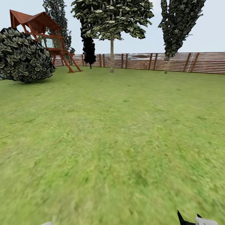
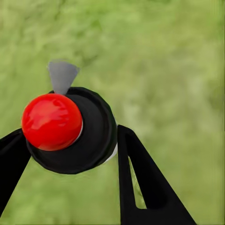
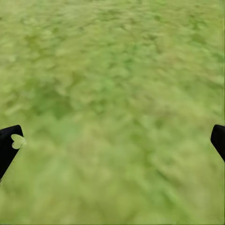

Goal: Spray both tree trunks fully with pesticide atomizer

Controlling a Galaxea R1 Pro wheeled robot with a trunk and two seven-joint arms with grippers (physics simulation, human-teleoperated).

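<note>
Clamped between the black fingers of the left gripper (image 2: 70, 140) sits the pesticide atomizer (image 2: 70, 131), red cap toward the wrist camera and grey nozzle poking out beyond, carried over the floor (image 2: 178, 70) ready for spraying. Right gripper (image 3: 112, 140) hangs spread wide, nothing between its tips, just grass below. Out ahead, plenty of lawn to cross: one tree (image 1: 112, 18) stands by the fence (image 1: 187, 62), its pale tree trunk (image 1: 112, 54) looking bare of white specks from here, so I'd judge the spraying not yet begun.

Red-capped black pesticide atomizer (image 2: 70, 131) between the left end effector's (image 2: 70, 157) black fingers (image 2: 140, 183), above blurry grass (image 2: 168, 61).
</note>
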